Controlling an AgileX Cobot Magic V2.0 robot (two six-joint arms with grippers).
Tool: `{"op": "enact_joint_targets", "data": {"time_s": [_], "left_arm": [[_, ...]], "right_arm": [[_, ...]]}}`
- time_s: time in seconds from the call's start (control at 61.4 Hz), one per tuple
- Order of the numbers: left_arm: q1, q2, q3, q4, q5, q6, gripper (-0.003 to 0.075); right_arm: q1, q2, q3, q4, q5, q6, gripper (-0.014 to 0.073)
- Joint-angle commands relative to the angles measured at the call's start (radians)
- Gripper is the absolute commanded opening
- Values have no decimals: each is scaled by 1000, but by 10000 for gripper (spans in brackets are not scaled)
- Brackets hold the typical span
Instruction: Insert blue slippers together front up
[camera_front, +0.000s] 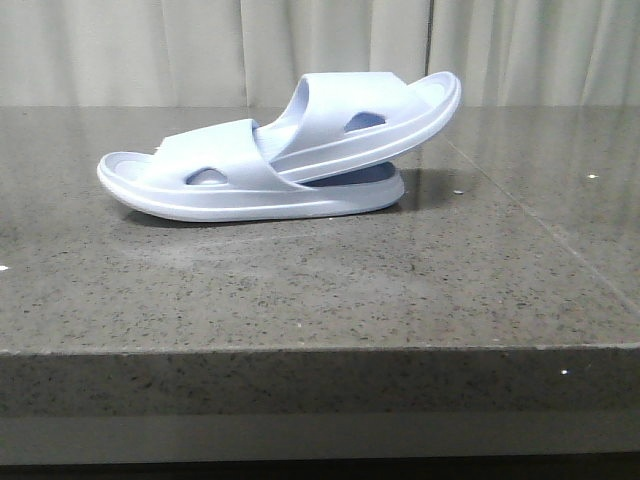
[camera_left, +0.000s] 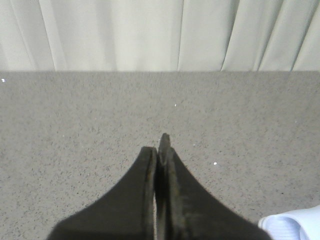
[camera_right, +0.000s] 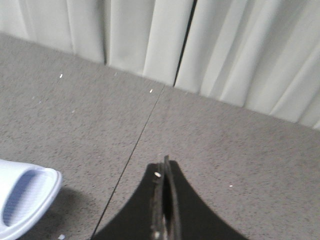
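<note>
A grey speckled stone countertop (camera_front: 300, 290) fills the scene, glossy and lightly reflective, with a thin seam (camera_front: 520, 215) running from its back edge toward four o'clock. Behind it, at twelve o'clock, pale cream curtains (camera_front: 150, 50) hang in vertical folds.

The upper slipper's (camera_front: 375, 115) heel end is hidden under the lower slipper's (camera_front: 215, 180) strap. Both wrist views cut the slippers off at the edge.

The front camera is looking low across the table (camera_front: 300, 300) toward the curtain (camera_front: 150, 50), while both wrist cameras are hovering close above it (each catching a slipper edge (camera_left: 295, 225)).
</note>
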Motion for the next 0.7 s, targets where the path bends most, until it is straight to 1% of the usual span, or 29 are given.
{"op": "enact_joint_targets", "data": {"time_s": [0.0, 0.13, 0.326, 0.505, 0.684], "left_arm": [[-42, -104, 96, -5, -202, 0, -20], [-106, -238, 283, -2, -308, 0, -19], [-166, -395, 473, -3, -364, 0, -19], [-173, -477, 526, -7, -386, 0, -19], [-173, -482, 526, -32, -385, 0, -19]], "right_arm": [[13, -119, 105, 3, -224, -22, -60], [17, -261, 316, 3, -327, -22, -60], [17, -449, 543, 3, -412, -22, -60], [17, -554, 639, 3, -453, -22, -60], [17, -586, 648, 3, -445, -22, -60]]}}
